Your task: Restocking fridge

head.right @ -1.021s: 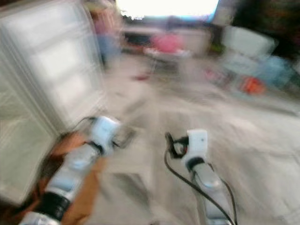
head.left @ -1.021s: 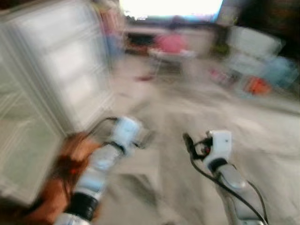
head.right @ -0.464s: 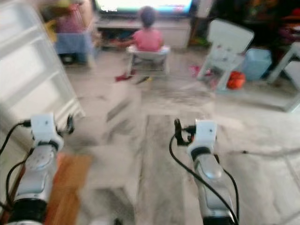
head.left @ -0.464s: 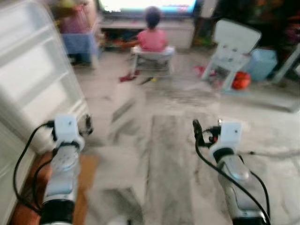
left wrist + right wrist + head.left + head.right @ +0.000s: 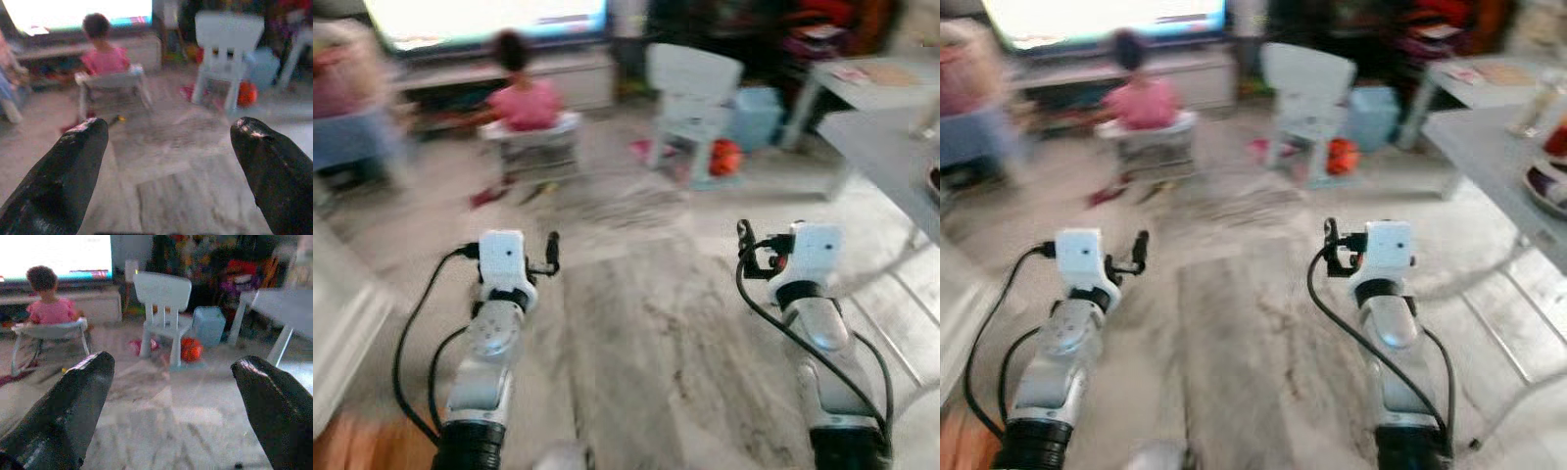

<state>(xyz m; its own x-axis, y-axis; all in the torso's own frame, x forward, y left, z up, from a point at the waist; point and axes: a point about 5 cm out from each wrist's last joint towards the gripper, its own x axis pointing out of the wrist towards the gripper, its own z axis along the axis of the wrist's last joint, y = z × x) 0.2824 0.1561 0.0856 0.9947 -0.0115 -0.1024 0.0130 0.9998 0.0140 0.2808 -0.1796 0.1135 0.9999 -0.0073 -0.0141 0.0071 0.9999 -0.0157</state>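
Both my left gripper [image 5: 551,253] and right gripper [image 5: 744,240] have jaws spread and empty. I see the fridge only at the far left edge, with open floor [image 5: 646,333] ahead, so I judge the restocking barely begun.

I read even, moderate indoor light across both eye views. The brightest source is the screen [image 5: 484,20] at the far left; it is overexposed to near white, with glare bleeding over its edges. Motion blur softens the whole scene, heaviest at the far left and near corners. The floor [image 5: 636,333] shows smeared texture. In the wrist views, each hand's near fingers [image 5: 63,181] are out of focus, with faint highlights on their tips.
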